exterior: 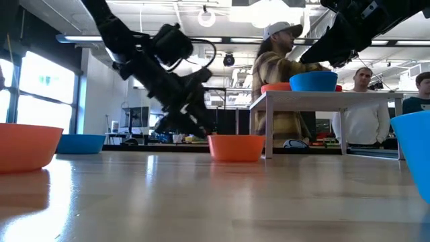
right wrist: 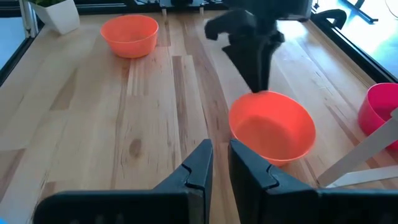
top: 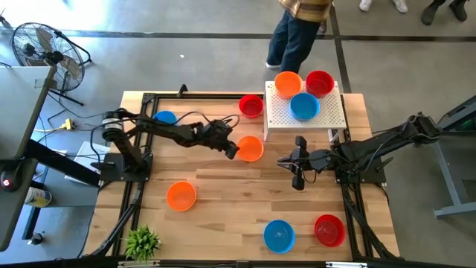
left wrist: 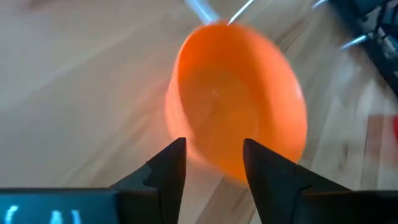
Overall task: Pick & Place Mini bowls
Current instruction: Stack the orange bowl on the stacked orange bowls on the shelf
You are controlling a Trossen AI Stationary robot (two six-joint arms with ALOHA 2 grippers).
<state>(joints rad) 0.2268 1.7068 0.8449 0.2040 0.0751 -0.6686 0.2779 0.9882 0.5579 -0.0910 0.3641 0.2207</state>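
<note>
orange mini bowl (top: 251, 149) | mid-tabletop (top: 223, 216), beside white perforated box (top: 305, 119) | left claw (top: 232, 151) at its rim, fingers parted, nothing held | right claw (top: 297, 181) nearly closed, empty | likely light, stiff, slick plastic; pinch the rim wall

A wooden worktop (top: 223, 208) carries a white perforated box (top: 321, 115) at its far right and a small green plant (top: 141, 242) at its near left corner. A floor fan (top: 41, 46) stands off left. A person (top: 297, 30) stands beyond the far edge.
</note>
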